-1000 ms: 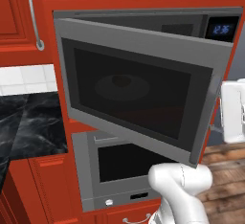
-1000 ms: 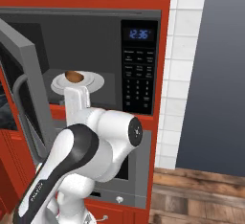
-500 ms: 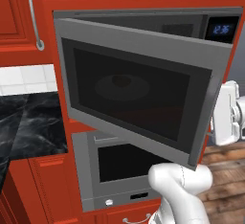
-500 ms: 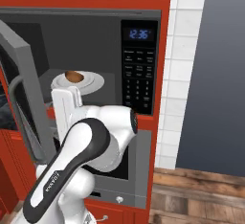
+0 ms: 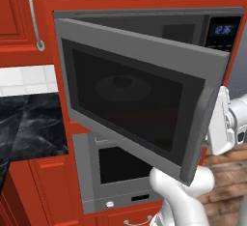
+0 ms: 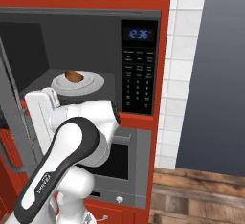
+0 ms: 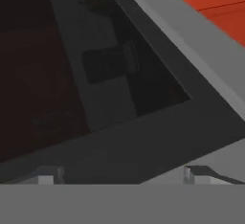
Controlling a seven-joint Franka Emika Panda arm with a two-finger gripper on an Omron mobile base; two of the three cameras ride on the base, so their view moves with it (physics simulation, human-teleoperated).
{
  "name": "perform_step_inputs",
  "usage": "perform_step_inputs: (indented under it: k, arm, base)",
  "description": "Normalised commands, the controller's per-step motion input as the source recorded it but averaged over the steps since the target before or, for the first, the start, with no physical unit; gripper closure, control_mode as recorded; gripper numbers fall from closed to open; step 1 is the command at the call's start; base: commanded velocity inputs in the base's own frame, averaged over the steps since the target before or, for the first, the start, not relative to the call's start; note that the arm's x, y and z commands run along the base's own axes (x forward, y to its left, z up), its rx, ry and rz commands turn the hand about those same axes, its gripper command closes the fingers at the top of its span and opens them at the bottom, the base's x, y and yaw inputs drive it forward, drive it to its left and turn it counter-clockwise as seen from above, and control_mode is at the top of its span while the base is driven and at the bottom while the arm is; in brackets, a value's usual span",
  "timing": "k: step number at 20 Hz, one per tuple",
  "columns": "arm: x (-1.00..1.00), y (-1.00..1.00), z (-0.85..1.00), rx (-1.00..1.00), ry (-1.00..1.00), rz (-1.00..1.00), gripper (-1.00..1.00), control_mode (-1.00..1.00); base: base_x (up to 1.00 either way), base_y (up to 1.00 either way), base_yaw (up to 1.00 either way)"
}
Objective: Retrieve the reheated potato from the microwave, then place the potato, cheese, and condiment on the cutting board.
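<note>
Gripper (image 7: pixel 119 177): jaws spread wide, nothing between them; two finger tips at the bottom of the hand view, one lower left, one lower right. Directly ahead of them is the inner face of the microwave door (image 7: pixel 143 137), grey frame with dark window, running diagonally across the frame; red cabinet front in the upper right corner.

Right base view: the white hand (image 6: pixel 43 115) sits at centre left, in front of the open microwave (image 6: pixel 139 65). Cavity is grey and open. Potato (image 6: pixel 73 76): small, brown, oval, lying on a white plate (image 6: pixel 93 82) on the cavity floor, upper left of centre. Black keypad and lit blue display at centre right.

Left base view: door (image 5: pixel 140 104) swung out toward the camera, filling the middle; lower grey oven (image 5: pixel 116 176) beneath it; black marble counter (image 5: pixel 29 128) at left.
</note>
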Motion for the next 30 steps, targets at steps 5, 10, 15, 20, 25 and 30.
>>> perform_step_inputs:
  k: [5,10,15,20,25,30]
  arm:
    - [-0.31,0.71,-0.04,0.0,-0.04,0.03,-1.0,-1.0]
    - [-0.18,0.74,-0.07,0.05,-0.01,0.0,-1.0,-1.0]
    - [-0.06,0.71,-0.09,0.08,-0.01,0.0,-1.0,-1.0]
    - [-0.09,0.76,-0.16,0.06,-0.03,0.0,-1.0,-1.0]
    - [-0.05,0.78,-0.23,0.07,-0.05,0.0,-1.0,-1.0]
    - [0.05,0.62,-0.16,0.1,-0.07,-0.04,-1.0,-1.0]
  base:
    - [0.0,0.0,0.0]
    - [0.0,0.0,0.0]
    - [0.0,0.0,0.0]
    - [0.0,0.0,0.0]
    - [0.0,0.0,0.0]
    - [0.0,0.0,0.0]
